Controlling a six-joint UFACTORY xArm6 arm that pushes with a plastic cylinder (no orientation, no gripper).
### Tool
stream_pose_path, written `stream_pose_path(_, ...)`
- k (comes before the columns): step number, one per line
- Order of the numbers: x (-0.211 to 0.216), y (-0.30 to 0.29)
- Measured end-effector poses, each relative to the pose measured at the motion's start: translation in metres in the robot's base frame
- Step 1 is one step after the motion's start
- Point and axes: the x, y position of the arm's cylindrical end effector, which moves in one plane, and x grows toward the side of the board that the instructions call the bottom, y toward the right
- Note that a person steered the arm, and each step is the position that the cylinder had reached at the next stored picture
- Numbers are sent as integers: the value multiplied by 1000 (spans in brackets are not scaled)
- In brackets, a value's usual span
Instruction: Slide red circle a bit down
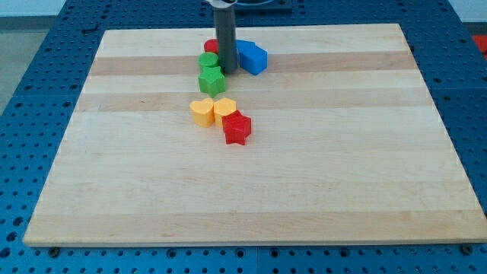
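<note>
The red circle lies near the view's top, mostly hidden behind my rod and the green blocks. My tip rests just right of the green circle and the green star, and left of the blue block. The tip is just below and right of the red circle. Whether it touches it cannot be told.
Two yellow blocks sit side by side below the green star, with a red star touching them at lower right. The wooden board lies on a blue perforated table.
</note>
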Motion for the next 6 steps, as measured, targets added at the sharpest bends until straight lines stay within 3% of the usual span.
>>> stream_pose_path(2, 0, -56)
stream_pose_path(3, -21, -73)
stream_pose_path(4, -57, -72)
stream_pose_path(6, -63, -26)
